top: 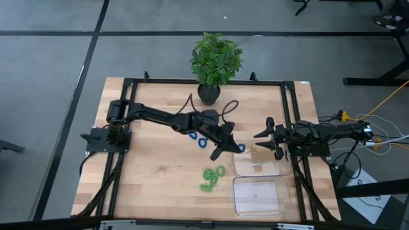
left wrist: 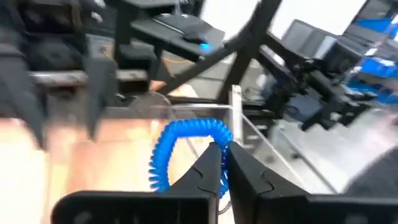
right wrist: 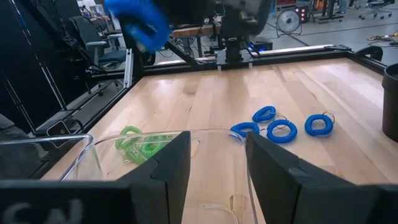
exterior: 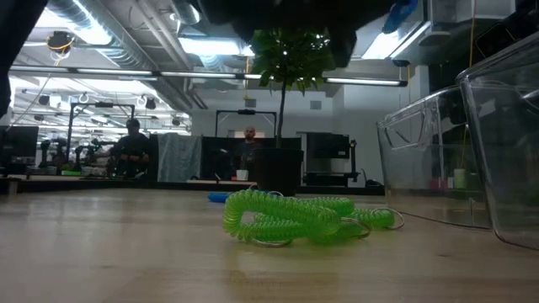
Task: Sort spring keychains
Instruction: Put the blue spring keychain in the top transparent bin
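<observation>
Blue keychains (right wrist: 283, 130), green keychains (exterior: 290, 217), dark claw (left wrist: 225, 163).

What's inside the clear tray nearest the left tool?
Tray: mostly bare, no keychains lying in it; something small and pale shows near its middle. The left tool holds a blue keychain near its edge, and hides that edge.

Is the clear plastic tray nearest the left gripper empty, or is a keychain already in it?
Empty: the clear plastic tray shows only bare bottom. The left gripper holds a blue coiled keychain above its rim.
</observation>
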`<action>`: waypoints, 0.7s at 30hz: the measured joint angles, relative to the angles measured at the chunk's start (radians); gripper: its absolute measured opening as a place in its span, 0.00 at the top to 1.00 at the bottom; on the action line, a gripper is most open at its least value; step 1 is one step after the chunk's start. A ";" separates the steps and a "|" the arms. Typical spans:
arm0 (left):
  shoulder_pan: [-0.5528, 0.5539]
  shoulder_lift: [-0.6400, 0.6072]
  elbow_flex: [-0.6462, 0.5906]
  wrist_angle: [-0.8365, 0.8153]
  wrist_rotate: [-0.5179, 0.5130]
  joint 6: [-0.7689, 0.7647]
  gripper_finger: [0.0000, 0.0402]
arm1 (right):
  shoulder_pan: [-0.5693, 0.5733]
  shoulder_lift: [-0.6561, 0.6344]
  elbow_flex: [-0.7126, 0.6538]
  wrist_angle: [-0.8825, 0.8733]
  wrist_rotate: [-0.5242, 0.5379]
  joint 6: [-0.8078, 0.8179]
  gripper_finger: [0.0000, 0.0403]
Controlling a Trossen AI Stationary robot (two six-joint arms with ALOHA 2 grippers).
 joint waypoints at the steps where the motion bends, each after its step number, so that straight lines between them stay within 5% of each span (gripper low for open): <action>1: -0.002 0.013 0.000 0.021 0.006 -0.019 0.97 | 0.000 0.000 0.000 0.000 0.000 0.000 0.62; 10: -0.005 0.083 0.000 0.142 0.049 -0.118 0.97 | 0.000 0.000 0.000 0.000 0.000 0.000 0.62; 21: -0.016 0.112 0.000 0.150 -0.156 -0.106 0.97 | 0.000 0.000 0.000 0.000 0.000 0.000 0.62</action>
